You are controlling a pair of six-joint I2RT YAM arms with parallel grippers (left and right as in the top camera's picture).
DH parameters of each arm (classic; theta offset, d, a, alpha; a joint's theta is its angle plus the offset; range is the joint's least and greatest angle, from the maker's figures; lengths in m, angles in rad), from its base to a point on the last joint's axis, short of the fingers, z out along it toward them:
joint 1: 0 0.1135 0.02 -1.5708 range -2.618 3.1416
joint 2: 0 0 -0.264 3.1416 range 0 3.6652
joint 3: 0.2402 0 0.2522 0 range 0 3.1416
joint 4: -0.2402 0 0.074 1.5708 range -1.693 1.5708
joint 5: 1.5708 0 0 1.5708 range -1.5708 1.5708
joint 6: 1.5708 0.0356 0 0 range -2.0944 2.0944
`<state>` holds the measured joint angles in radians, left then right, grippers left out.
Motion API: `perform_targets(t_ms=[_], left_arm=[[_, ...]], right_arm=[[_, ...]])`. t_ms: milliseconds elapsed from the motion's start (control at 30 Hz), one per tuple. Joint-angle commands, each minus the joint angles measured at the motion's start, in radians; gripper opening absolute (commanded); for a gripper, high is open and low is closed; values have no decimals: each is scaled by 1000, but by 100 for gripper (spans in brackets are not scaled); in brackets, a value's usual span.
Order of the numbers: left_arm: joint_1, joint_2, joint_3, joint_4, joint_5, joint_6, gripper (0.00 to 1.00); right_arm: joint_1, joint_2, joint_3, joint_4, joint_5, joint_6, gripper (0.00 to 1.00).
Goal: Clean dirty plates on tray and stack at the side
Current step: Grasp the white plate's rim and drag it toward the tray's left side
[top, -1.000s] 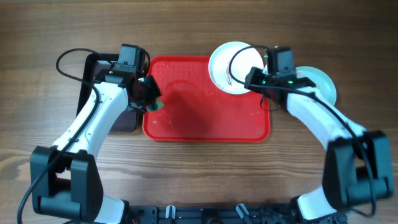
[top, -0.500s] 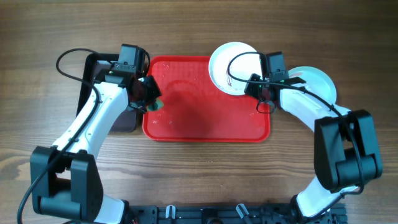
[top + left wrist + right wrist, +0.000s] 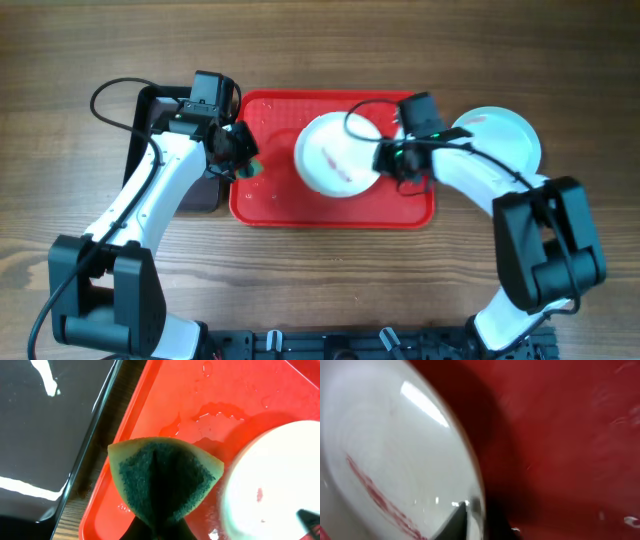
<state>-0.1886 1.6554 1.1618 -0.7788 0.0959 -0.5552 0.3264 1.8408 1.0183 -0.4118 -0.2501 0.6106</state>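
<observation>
Overhead view: the right gripper (image 3: 384, 160) pinches the white plate (image 3: 333, 155) by its rim over the red tray (image 3: 330, 210). The left gripper (image 3: 242, 158) squeezes a green sponge (image 3: 162, 479).

Bright, even light from overhead falls on the table (image 3: 320, 40), with soft shadows on the red tray (image 3: 280, 195). Left wrist view: white glare streaks the black tray (image 3: 40, 435) at 9 and 11 o'clock, the green sponge (image 3: 162, 480) crisp, the white plate (image 3: 280, 475) at 4 o'clock washed out. Right wrist view: blurred throughout, highlight at 11 o'clock.
</observation>
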Motion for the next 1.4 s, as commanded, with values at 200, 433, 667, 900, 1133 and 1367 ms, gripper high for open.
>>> perform_targets(t_ms=[200, 433, 667, 900, 1133, 1367], left_arm=[[1, 10, 16, 1, 4, 1, 4], [1, 10, 16, 9, 4, 1, 4], [1, 10, 16, 11, 4, 1, 4], [1, 10, 16, 11, 4, 2, 4], [1, 10, 16, 11, 4, 1, 4], [1, 10, 16, 11, 4, 1, 4]], right_arm=[[56, -25, 59, 189, 166, -375, 52], [58, 55, 59, 325, 150, -615, 54], [56, 89, 59, 321, 134, -637, 46], [56, 95, 59, 310, 123, -634, 17], [56, 79, 90, 159, 122, -556, 4], [58, 67, 135, 20, -54, -206, 4]])
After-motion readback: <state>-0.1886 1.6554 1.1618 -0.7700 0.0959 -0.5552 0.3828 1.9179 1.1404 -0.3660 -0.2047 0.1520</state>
